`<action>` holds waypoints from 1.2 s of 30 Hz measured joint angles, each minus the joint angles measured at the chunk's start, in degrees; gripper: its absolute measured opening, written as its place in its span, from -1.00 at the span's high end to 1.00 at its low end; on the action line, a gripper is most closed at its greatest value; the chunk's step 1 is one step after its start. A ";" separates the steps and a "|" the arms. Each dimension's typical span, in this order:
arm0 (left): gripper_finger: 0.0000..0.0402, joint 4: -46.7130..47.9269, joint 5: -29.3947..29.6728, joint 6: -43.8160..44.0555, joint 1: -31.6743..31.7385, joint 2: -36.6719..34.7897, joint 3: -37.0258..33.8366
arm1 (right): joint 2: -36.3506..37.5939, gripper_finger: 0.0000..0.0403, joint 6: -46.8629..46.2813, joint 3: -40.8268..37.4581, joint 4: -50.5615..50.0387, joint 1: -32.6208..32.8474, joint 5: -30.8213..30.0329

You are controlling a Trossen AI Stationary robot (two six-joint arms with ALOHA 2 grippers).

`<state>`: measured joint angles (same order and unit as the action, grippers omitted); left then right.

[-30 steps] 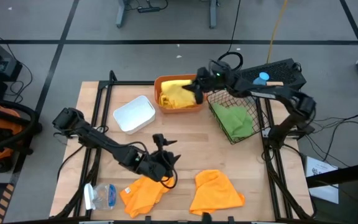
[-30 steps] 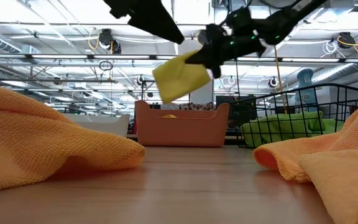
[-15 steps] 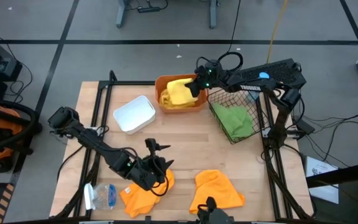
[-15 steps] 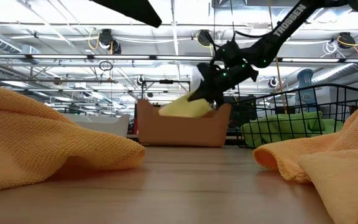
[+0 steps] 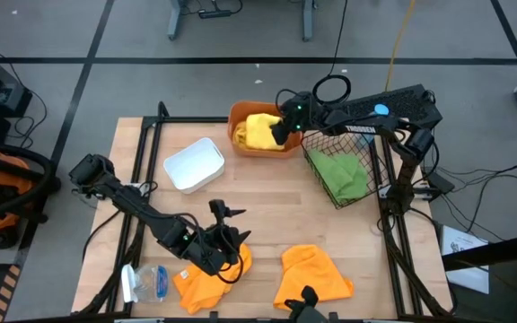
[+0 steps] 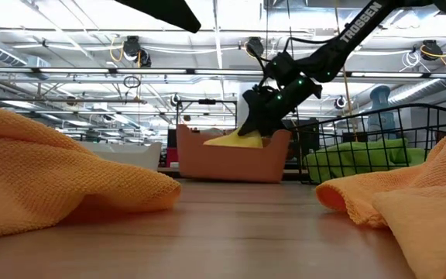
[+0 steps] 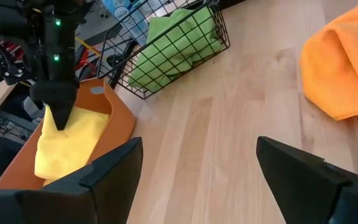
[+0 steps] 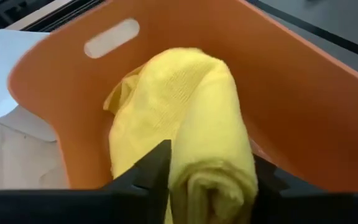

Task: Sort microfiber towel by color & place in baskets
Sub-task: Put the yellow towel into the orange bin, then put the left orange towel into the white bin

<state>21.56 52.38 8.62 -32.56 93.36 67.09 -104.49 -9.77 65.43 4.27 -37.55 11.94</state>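
A yellow towel [image 5: 258, 130] lies in the orange tub [image 5: 260, 152] at the far middle of the table. My right gripper [image 5: 281, 128] reaches into the tub from the right, open, with a rolled fold of the towel [image 8: 210, 124] between its fingers. A green towel [image 5: 341, 175] lies in the black wire basket [image 5: 316, 144], and the white tray [image 5: 193, 164] stands left of the tub. Two orange towels [image 5: 203, 280] [image 5: 312, 276] lie flat near the front edge. My left gripper [image 5: 225, 247] hovers open over the left one's far edge. My right gripper's fingers [image 8: 157, 168] stand astride the yellow towel's rolled fold [image 8: 213, 168], which fills the gap and touches both inner sides. They come slanting down from the table's right. The towel rests in the tub and is not lifted.
A clear bottle with a blue cap [image 5: 146, 283] lies at the near left corner, beside the left orange towel. Bare wood [image 5: 258, 206] lies between the containers at the back and the orange towels in front. Black frame rails run along both table sides.
My right gripper has gone down into the orange tub and tipped downward with the yellow towel. The towel hung clear above the tub before and now lies in it. The tub has shifted slightly to the right. My left gripper has stayed over the left orange towel.
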 joint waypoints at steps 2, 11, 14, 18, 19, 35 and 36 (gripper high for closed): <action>-0.59 0.00 0.00 0.00 0.00 0.00 0.00 | 0.00 0.24 -0.01 0.00 -0.04 0.14 -0.06; -0.59 0.00 -0.02 0.07 0.00 0.00 0.00 | 0.48 -0.05 1.93 -0.02 -2.22 0.54 -5.38; -0.59 0.00 -0.02 0.06 0.00 0.00 0.00 | 1.72 -0.17 3.04 -0.07 -3.97 0.93 -6.64; -0.59 0.00 -0.02 0.07 0.00 0.00 0.00 | 4.29 -0.31 4.49 -0.07 -6.65 1.30 -8.95; -0.59 0.00 -0.03 0.07 0.00 0.00 0.00 | 4.97 -0.33 4.80 -0.07 -7.61 1.30 -9.24; -0.59 0.55 -0.07 0.11 0.00 0.00 0.00 | 25.89 -0.31 8.93 -0.07 -25.56 10.65 -9.30; -0.59 0.55 -0.07 0.11 0.03 0.00 0.00 | 27.74 -0.30 8.95 -0.28 -26.93 12.97 -9.27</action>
<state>22.11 52.31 8.73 -32.53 93.36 67.09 -76.75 -0.82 65.15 -22.65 -24.58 2.67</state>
